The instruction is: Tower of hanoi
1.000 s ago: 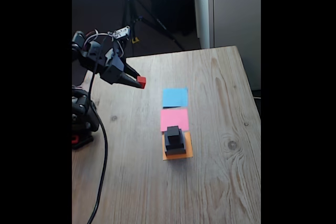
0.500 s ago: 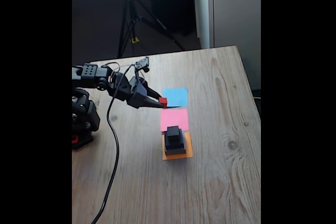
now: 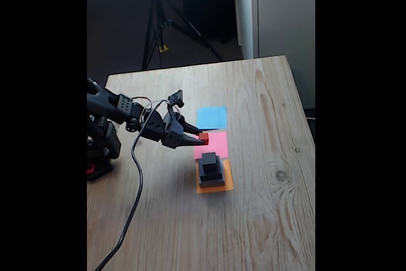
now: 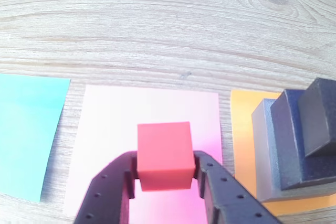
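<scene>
Here the tiny red cube [image 4: 165, 155] is clamped between the two black fingers of the gripper [image 4: 165, 174], one finger pressed against each side of it. In the wrist view the cube is seen over the pink paper square [image 4: 152, 145]; whether it touches the paper cannot be told. In the fixed view the gripper [image 3: 202, 138] is reached out from the left, with the red cube [image 3: 203, 138] held at the left edge of the pink paper square [image 3: 214, 143].

The other three blocks are stacked on the orange paper square [image 3: 216, 186] — the wide flat grey block [image 4: 262, 150] at the bottom, the medium black block [image 4: 289, 140] on it, the small dark grey block [image 4: 321, 116] on top. In the fixed view the stack [image 3: 210, 169] is seen just below the pink square, while the blue paper square [image 3: 211, 117] lies above it. All three papers are laid in a line on the wooden table [image 3: 266, 220] — a black cable [image 3: 130, 214] is trailed across its left part
</scene>
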### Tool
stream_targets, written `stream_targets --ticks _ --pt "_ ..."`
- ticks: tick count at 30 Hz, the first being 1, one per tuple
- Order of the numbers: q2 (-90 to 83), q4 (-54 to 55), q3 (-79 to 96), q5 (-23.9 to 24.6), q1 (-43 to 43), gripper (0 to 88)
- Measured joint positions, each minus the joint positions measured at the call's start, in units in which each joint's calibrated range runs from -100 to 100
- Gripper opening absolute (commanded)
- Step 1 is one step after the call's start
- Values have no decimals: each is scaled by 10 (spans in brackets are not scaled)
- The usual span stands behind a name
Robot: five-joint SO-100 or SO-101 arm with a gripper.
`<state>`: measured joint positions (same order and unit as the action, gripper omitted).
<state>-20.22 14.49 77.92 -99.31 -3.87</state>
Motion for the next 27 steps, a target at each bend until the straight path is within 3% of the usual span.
stream_targets --ticks 7,21,27 --pt "85 113 18 0 14 2" --pt "183 164 -17 0 17 5" --pt "191 172 -23 0 17 78"
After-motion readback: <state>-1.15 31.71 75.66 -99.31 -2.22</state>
